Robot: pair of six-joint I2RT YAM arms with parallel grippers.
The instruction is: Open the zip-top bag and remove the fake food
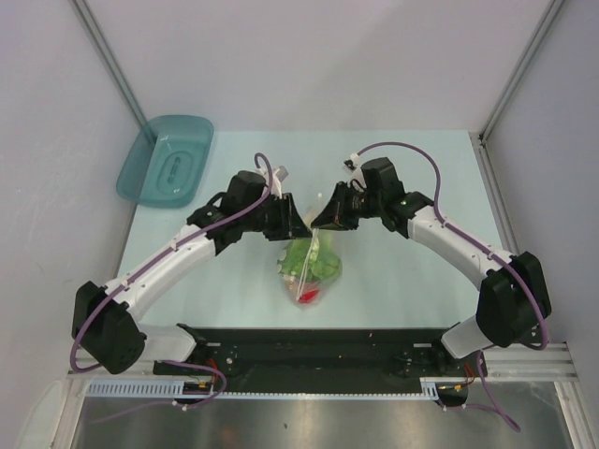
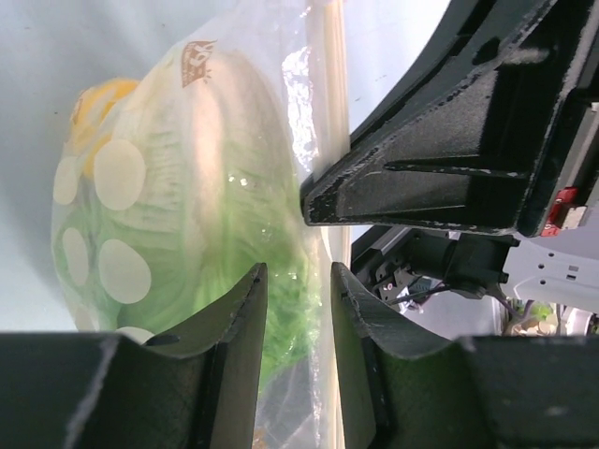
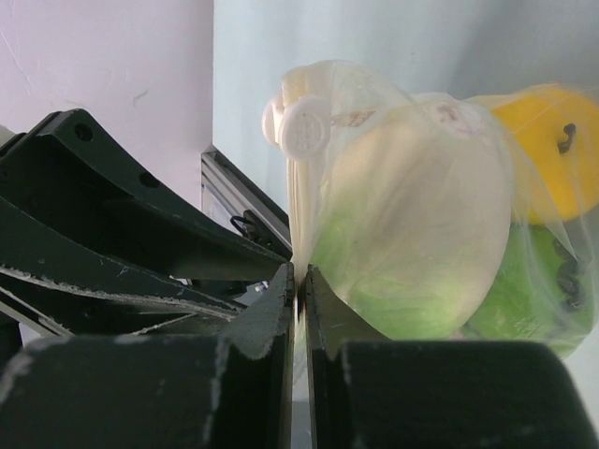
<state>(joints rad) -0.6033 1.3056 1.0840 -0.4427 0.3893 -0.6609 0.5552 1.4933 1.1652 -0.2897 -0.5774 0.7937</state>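
zip-top bag [image 1: 314, 267] top hidden by arms, red piece [image 1: 310, 297] indistinct

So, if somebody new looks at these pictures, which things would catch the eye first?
First the zip-top bag at the middle of the table, with green lettuce and a small red piece showing through it. Both tools meet at its far end: the right tool is shut on the plastic, while the left tool stands slightly open around the bag's edge. A teal tray sits at the far left corner.
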